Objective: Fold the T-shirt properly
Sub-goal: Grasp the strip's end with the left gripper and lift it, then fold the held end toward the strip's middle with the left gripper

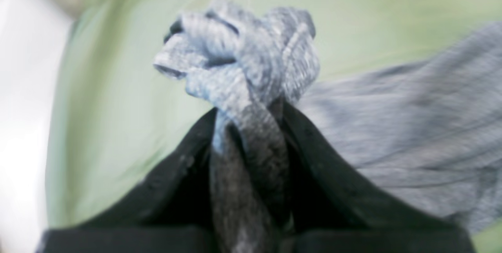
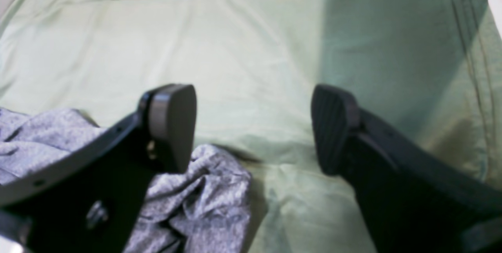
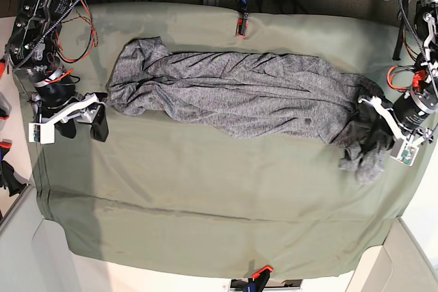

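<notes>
Black fingers of the left gripper filled the bottom of the left wrist view, clenched on a bunched, knotted-looking wad of the T-shirt, with more of the grey knit trailing off to the right over the green table cloth. That view was blurred.

From the right wrist camera, the right gripper stood released, its two pads well apart above bare cloth, and a crumpled end of the shirt lay just beside and partly under the left-hand pad.

Seen from the base camera, the T-shirt stretched as a long twisted band across the far half of the table cloth. Its right end hung bunched at the left gripper, while the right gripper sat just off its left end.
</notes>
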You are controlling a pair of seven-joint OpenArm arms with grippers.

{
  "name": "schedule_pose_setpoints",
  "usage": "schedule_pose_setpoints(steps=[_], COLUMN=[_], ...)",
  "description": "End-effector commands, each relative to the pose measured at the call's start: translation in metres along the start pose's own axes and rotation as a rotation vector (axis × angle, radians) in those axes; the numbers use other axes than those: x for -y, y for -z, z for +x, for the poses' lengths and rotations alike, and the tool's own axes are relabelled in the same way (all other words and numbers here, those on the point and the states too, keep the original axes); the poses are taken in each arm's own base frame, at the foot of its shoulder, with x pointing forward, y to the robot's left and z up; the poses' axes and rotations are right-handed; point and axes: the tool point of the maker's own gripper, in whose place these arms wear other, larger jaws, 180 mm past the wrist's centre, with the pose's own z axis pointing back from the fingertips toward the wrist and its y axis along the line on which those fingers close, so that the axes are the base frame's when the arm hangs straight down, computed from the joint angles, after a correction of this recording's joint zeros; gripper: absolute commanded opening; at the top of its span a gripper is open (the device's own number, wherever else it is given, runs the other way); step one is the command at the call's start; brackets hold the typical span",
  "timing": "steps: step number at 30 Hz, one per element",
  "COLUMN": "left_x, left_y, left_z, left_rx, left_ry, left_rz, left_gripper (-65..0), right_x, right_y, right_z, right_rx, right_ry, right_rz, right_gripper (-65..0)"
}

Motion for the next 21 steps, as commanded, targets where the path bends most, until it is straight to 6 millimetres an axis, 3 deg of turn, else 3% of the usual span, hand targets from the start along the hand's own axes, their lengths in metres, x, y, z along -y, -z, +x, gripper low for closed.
schedule_pose_setpoints(steps=[1,5,11,15,16,21], left_x=[0.017,0.088,0.131,0.151,0.153,0.15], left_y=[0.001,0.019,0.039,0.04,0.04,0.035], left_z=[0.019,0.013,-0.033,-0.044,-0.044,-0.032], left_rx=[0.056,0.027,-0.12,-0.143,-0.142,-0.152], left_ry=[0.037,0.114,0.233,0.243,0.244,0.257], left_rz=[-0.05,-0.2,-0.242,-0.296,-0.302,-0.267], left_gripper=[-65.0,-65.0,-63.2,-30.1,-25.4,-24.6], right_x=[-0.002,-0.004,-0.003,-0.003,-0.003,0.002], right_y=[-0.002,-0.002,-0.002,-0.002,-0.002,-0.006], right_z=[0.017,0.018,0.017,0.017,0.017,-0.004], right_rx=[0.058,0.061,0.054,0.054,0.053,-0.048], right_ry=[-0.01,-0.004,-0.005,-0.005,-0.005,-0.016], right_rz=[0.013,0.02,0.019,0.019,0.019,0.014], right_gripper=[-20.3,-20.3,-20.3,-20.3,-20.3,-20.3])
